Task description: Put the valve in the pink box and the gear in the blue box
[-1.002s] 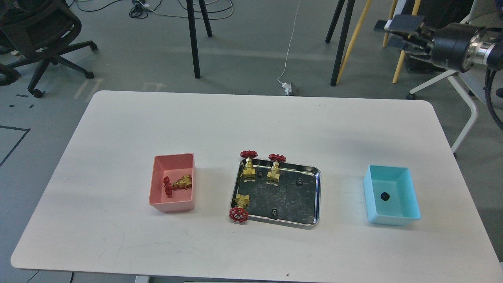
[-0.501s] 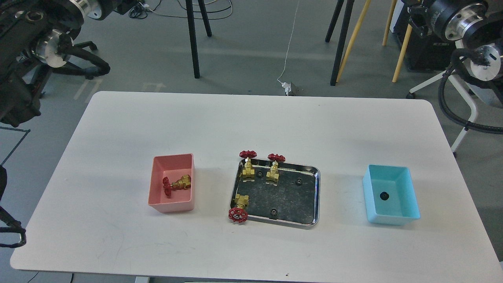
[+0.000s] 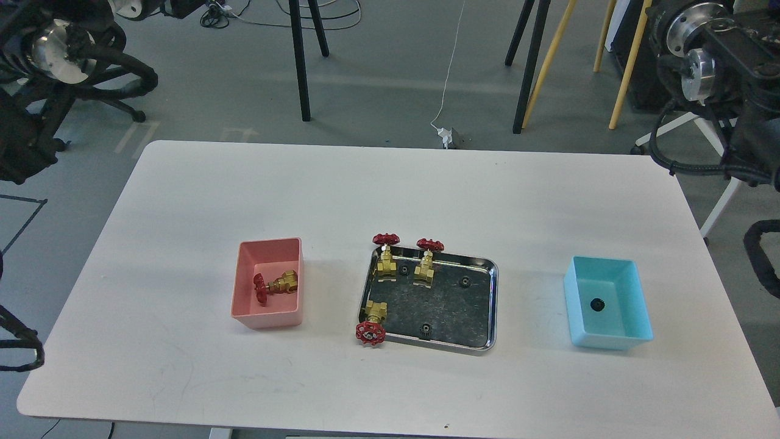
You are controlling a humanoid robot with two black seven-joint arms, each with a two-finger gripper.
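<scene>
The pink box (image 3: 269,244) stands left of centre on the white table and holds one valve (image 3: 278,285) lying on its side. A steel tray (image 3: 454,308) in the middle holds three more valves, two lying over its far left (image 3: 385,257) (image 3: 426,266) rim and one lying over its near left rim (image 3: 372,322). Three gears lie in the tray (image 3: 403,269) (image 3: 465,281) (image 3: 425,330). The blue box (image 3: 600,261) stands at the right with one gear (image 3: 598,305) in it. Only thick joints of my left arm (image 3: 55,42) and right arm (image 3: 701,36) show at the top corners. Both grippers are out of view.
The white table (image 3: 390,195) has bare surface all around the three containers. Beyond its far edge are black and yellow stand legs (image 3: 530,67), a white cable with a plug (image 3: 450,137) and chair bases on the grey floor.
A second ago my right gripper showed at the top right; it has since left the view. Joints of both arms have come in at the top corners. Nothing on the table has moved.
</scene>
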